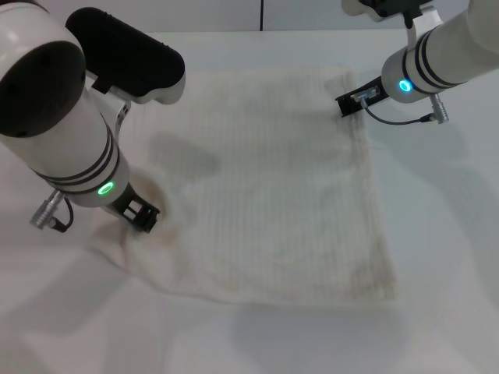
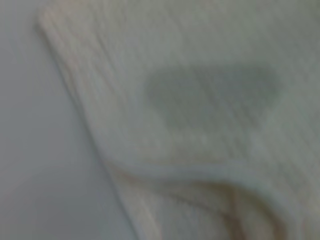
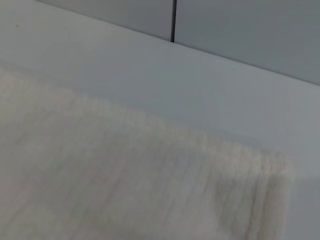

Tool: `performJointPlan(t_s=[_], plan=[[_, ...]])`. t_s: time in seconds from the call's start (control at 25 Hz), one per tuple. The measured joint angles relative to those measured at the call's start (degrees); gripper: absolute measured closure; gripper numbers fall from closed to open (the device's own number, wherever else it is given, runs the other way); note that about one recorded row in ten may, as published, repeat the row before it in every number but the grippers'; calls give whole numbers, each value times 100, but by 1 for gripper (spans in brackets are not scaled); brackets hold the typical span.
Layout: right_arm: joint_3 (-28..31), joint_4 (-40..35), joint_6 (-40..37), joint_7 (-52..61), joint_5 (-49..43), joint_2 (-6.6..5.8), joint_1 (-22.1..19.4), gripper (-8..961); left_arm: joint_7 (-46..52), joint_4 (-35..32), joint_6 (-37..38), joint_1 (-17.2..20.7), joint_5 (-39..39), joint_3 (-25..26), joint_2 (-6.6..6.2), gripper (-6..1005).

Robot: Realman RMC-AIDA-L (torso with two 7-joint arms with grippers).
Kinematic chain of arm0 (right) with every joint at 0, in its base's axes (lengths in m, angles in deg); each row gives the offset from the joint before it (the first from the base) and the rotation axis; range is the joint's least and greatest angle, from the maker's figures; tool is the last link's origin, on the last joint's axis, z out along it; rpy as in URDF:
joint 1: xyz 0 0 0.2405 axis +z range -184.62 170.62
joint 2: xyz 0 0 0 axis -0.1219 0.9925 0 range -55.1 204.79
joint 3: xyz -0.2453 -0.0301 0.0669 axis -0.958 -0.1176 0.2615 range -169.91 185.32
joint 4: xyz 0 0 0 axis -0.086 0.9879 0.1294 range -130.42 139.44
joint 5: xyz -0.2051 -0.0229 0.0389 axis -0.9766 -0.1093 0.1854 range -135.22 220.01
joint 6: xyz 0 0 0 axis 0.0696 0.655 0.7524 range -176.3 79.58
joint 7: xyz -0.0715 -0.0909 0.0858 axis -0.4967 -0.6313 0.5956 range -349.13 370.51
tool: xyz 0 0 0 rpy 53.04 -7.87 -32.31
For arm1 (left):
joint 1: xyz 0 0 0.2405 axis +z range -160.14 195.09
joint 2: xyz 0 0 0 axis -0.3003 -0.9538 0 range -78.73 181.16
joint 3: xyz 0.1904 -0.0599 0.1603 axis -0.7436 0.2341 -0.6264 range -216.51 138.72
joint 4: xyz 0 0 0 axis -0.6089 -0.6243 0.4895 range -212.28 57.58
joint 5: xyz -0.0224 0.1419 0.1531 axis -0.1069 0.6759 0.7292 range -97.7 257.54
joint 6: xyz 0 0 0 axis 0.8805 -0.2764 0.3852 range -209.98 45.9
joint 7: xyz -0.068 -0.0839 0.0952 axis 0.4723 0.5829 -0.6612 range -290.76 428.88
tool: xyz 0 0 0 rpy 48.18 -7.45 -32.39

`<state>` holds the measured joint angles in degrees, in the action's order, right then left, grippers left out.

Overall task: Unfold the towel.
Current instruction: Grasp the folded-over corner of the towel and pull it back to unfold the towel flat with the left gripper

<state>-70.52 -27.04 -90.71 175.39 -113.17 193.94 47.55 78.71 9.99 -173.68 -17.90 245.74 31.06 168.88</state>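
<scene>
Cloth, an off-white ribbed square towel [image 1: 273, 195], lay nearly flat on the worktop [image 1: 444, 234]. Your left pincer [image 1: 143, 216] met its bunched near-left corner; draw that outward. The left pincer was half open, the right one shut.

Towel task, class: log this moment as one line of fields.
towel: spread on table, near-left corner rumpled | left gripper: at that corner | right gripper: at far-right corner | step: unfolding

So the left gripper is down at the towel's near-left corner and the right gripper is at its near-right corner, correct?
Not quite. The left gripper is at the towel's near-left corner, but the head view shows the right gripper at the far-right corner, not the near-right one.
</scene>
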Motion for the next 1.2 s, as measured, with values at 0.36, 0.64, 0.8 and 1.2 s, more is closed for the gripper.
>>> performJointPlan(t_s=[0.36,0.64,0.8,1.2], plan=[[0,10,9,0,0,0,-13,954,-26,198,106,-32,4,-9,16,523],[0,13,16,0,1,0,-23,954,-28,396,435,36,-3,-189,44,523],[1,-3,2,-2,1,0,-24,954,-17,11,542,-89,-4,-216,53,523],[5,-3,-24,-7,0,0,-23,953,47,-771,423,-149,-4,-3,-225,523]])
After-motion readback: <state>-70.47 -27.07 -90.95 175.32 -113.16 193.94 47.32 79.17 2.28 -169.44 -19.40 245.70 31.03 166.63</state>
